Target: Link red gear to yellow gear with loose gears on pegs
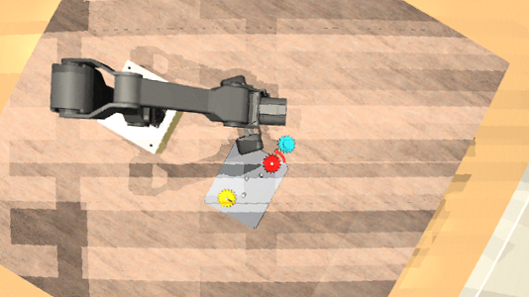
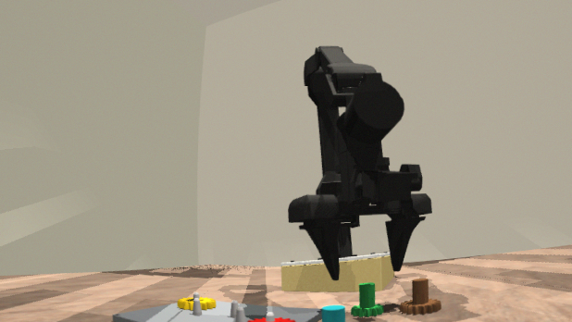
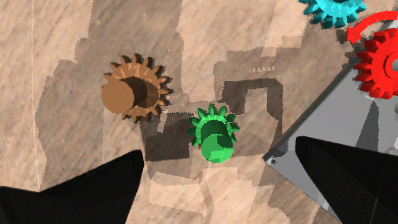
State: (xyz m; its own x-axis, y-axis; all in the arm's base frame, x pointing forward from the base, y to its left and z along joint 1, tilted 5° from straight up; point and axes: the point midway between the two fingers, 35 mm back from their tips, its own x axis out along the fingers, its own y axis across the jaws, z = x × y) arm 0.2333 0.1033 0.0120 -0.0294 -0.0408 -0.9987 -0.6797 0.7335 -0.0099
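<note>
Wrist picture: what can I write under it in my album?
Open gripper above the table, green gear between its fingertips, brown gear nearby.

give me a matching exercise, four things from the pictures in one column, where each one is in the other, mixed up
Things
1. yellow gear
2. cyan gear
3. green gear
4. gripper

Places
A. on the table, between the brown gear and the grey board in the wrist view
B. above the table, fingers spread
C. on a peg of the board
D. on the table, just off the board, near the red gear

Pairs: 1-C, 2-D, 3-A, 4-B
</note>
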